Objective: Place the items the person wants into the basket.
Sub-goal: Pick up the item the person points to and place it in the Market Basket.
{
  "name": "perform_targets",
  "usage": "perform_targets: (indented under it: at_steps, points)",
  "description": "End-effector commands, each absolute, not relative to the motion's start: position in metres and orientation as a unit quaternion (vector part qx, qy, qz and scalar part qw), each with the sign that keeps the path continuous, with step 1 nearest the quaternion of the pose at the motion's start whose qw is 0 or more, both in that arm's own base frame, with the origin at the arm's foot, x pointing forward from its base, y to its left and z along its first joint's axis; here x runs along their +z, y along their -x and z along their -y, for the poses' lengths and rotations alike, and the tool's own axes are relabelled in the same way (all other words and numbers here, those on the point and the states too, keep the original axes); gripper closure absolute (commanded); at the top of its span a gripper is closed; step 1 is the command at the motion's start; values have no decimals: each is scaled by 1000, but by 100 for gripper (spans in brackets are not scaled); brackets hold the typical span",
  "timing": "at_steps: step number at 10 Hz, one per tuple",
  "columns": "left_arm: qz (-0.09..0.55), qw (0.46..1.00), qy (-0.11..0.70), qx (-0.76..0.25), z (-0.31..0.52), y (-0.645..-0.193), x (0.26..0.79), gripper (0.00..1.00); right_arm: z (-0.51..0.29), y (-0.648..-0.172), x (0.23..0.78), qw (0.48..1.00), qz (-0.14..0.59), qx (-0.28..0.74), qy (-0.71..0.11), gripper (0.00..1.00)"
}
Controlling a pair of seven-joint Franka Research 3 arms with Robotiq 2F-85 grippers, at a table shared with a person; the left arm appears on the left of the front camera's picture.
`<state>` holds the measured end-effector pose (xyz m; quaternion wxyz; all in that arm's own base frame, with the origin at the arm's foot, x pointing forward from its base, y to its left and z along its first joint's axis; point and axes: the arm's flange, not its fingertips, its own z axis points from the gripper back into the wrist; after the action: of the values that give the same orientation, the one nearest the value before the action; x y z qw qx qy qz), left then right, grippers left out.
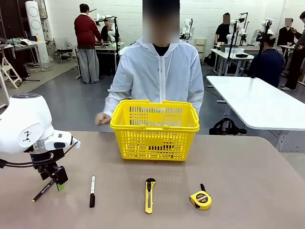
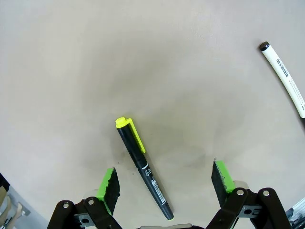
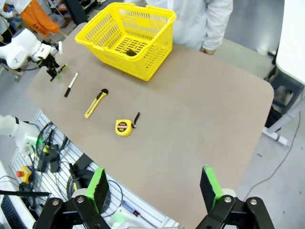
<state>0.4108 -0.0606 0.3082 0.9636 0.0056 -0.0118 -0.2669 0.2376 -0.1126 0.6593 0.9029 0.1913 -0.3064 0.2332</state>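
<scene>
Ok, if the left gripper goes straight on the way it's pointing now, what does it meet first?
Most likely the black pen with the yellow-green cap. It lies on the table right between the open fingers of the left gripper. How far above the pen the gripper is, the picture doesn't make clear.

I log, far side: white brick wall (image 1: 128,14); grey floor (image 1: 71,100); white tables (image 1: 257,102) on my right; black bag (image 1: 228,128) beneath one.
</scene>
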Motion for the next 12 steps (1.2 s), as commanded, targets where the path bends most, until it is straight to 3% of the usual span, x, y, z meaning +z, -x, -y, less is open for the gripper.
perform_targets:
  at_steps: [1,9,10,11,12]
  points:
    - [27,962,-8,-272,52,-378,299,0,112,-236,654,902,306,235,-192,0]
    - [39,969,-14,-242,41,-386,292,0,112,-236,654,902,306,235,-192,0]
    - [35,969,-16,-243,41,-386,293,54,112,-236,654,902,306,235,-192,0]
    - [31,969,-14,-244,40,-388,293,54,112,-236,654,902,306,235,-192,0]
    - [31,970,-13,-241,40,-387,293,100,112,-236,654,902,306,235,-192,0]
